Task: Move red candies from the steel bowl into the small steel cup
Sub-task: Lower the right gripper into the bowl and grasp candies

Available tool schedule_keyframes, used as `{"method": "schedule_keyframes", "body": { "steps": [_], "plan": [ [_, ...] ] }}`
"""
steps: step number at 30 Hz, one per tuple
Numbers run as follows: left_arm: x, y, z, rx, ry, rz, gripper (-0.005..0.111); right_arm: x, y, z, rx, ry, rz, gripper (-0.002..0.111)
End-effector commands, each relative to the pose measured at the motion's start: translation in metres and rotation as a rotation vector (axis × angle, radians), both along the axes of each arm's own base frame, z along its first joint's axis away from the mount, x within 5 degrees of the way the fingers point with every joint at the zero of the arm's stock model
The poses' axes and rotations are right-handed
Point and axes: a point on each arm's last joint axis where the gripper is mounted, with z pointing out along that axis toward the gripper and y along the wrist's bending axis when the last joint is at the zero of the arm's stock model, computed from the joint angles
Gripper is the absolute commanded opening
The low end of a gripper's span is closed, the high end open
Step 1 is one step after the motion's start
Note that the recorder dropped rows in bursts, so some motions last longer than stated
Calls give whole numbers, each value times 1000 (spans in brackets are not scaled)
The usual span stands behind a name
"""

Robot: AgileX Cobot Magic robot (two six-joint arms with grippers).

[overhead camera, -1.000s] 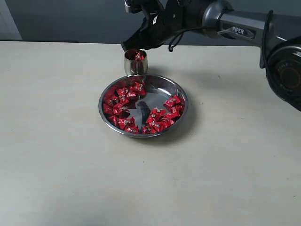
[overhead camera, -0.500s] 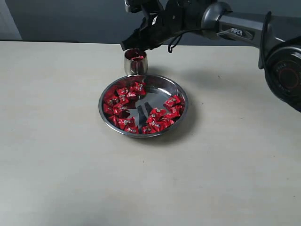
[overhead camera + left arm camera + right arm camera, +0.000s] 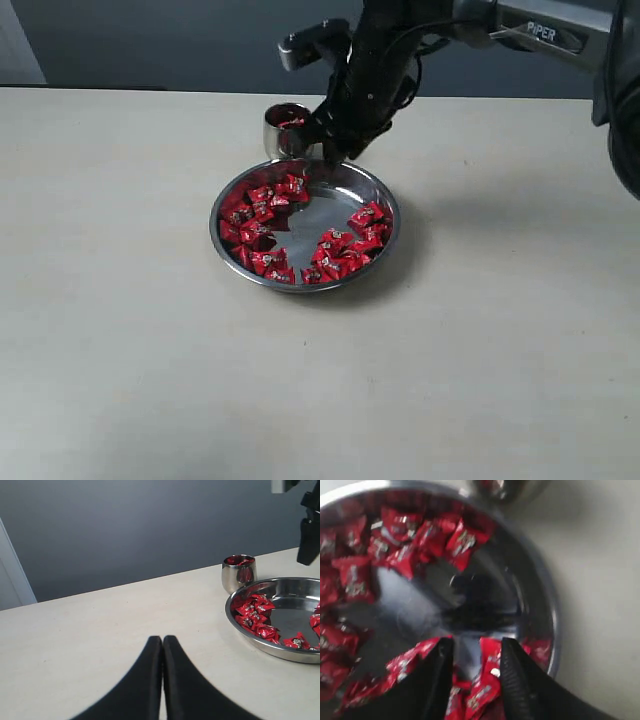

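Since a second ago, the right gripper has swung from above the small steel cup and come down over the far edge of the steel bowl, just beside the cup. The candy that then stuck out above the cup's mouth now lies inside it. The right wrist view shows the right gripper with its two dark fingers spread apart and nothing pinched between them; only candies in the bowl show through the gap. Red candies lie in two clusters in the bowl, one along its left side and one along its near right side, with bare shiny steel between them. The cup stands upright on the pale table, at the bowl's far left rim, and red wrappers fill its mouth. In the left wrist view, the left gripper hangs above bare table with its black fingers pressed together, holding nothing. It is well apart from the small steel cup, the steel bowl and the red candies. The right wrist view also shows the steel bowl, the red candies and part of the small steel cup.
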Motion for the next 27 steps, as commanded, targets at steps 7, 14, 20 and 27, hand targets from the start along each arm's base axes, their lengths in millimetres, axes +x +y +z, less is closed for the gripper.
{"method": "schedule_keyframes", "body": {
  "steps": [7,14,20,27],
  "plan": [
    [0,0,-1,-3,-5,0,2,-14,13,-44,77,273,107,49],
    [0,0,-1,-3,-5,0,2,-11,9,-70,-4,292,116,49],
    [0,0,-1,-3,-5,0,2,-10,7,-78,-28,301,117,48],
    [0,0,-1,-3,-5,0,2,-10,7,-77,-30,298,118,13]
  ]
}}
